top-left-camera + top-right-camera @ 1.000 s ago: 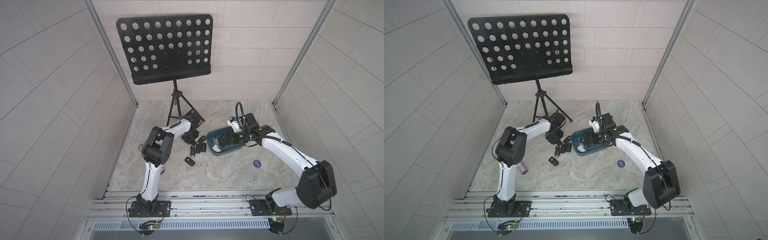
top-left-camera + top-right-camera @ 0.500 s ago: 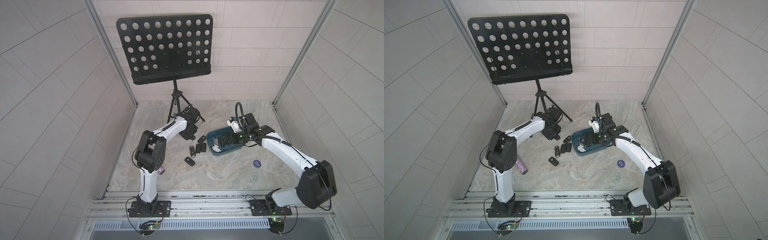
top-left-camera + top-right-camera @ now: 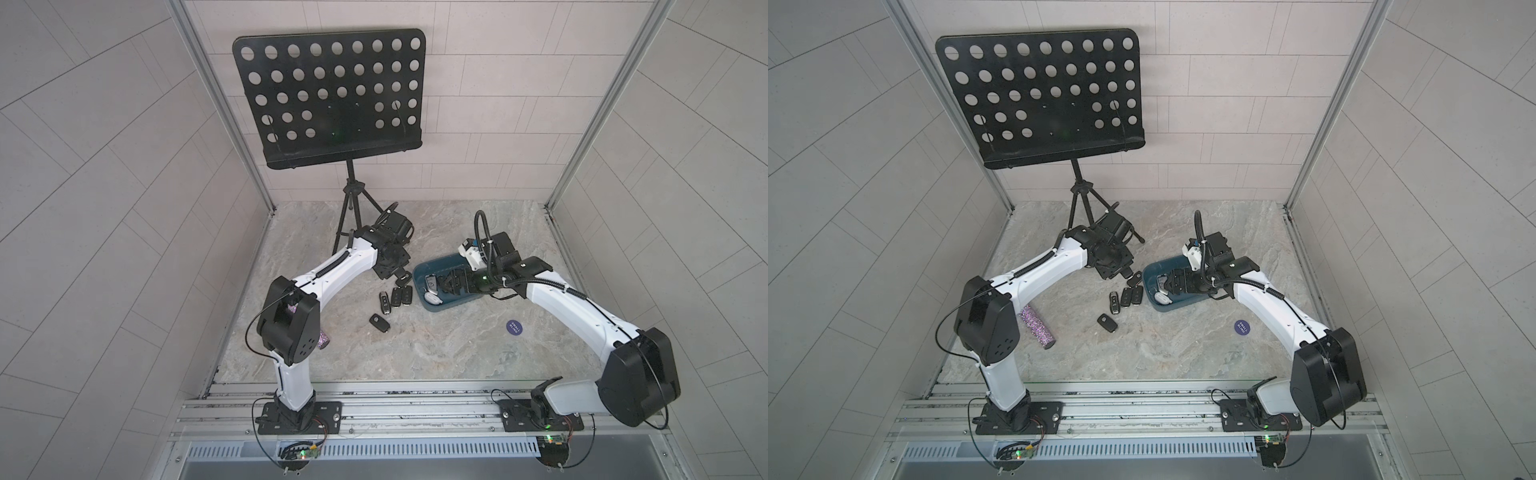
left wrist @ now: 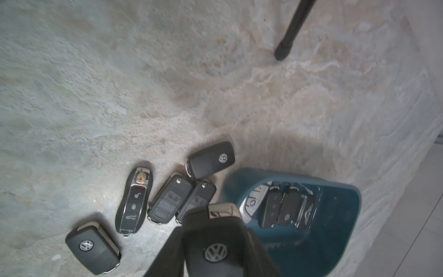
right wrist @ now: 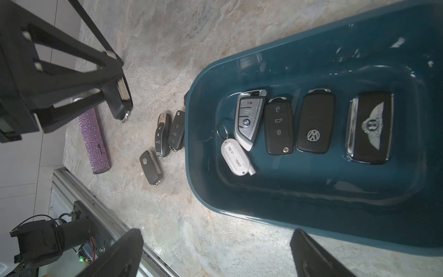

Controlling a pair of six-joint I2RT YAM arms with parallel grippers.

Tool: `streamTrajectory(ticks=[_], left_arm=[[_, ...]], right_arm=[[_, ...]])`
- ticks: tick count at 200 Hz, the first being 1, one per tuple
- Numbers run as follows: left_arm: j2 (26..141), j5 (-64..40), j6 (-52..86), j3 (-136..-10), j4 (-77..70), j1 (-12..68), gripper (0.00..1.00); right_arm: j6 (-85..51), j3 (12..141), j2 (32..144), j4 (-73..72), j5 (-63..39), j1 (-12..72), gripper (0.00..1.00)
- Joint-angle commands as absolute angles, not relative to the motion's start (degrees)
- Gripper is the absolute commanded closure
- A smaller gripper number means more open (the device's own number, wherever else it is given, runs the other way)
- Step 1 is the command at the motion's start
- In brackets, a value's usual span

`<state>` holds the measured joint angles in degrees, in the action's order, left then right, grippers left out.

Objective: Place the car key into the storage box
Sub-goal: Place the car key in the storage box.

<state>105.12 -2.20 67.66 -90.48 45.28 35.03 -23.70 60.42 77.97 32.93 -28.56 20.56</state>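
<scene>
My left gripper [image 4: 213, 232] is shut on a black car key [image 4: 215, 251] with a round silver badge. It holds the key in the air just off the left end of the storage box [image 4: 335, 215], as both top views show [image 3: 400, 277] [image 3: 1130, 272]. The storage box [image 3: 453, 306] is a shallow teal tub. It holds several fobs and a white tag [image 5: 236, 157]. My right gripper [image 5: 215, 242] hangs open over the box's near rim [image 5: 311, 215] with nothing between its fingers.
Several black fobs [image 3: 384, 302] lie on the stone table left of the box, one of them nearer the front [image 3: 379, 322]. A music stand [image 3: 328, 95] on a tripod stands behind my left arm. A glittery purple cylinder [image 3: 1038, 326] and a purple sticker [image 3: 514, 327] lie on the table.
My left arm's elbow has swung out to the left and toward the front, while its gripper stays by the box's left end. My right arm has shifted slightly to the right and toward the front.
</scene>
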Motion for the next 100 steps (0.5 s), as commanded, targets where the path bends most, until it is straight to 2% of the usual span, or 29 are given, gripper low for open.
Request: streamTrajectory(ticks=[1,47,100], left_arm=[[105.7,-4.2,67.2,-92.4,44.6,37.7,0.62],[113.4,-8.2,64.8,-100.9,44.9,41.9,0.62],[123.4,-12.2,61.3,-110.3,48.1,43.1,0.62]], right_arm=[[-25.1,59.1,74.6,32.3,-25.3,20.1,0.0],[-25.9,56.2,69.3,31.6,-22.1,19.3,0.01],[-26.5,54.5,67.3,31.2,-21.8,18.7,0.01]])
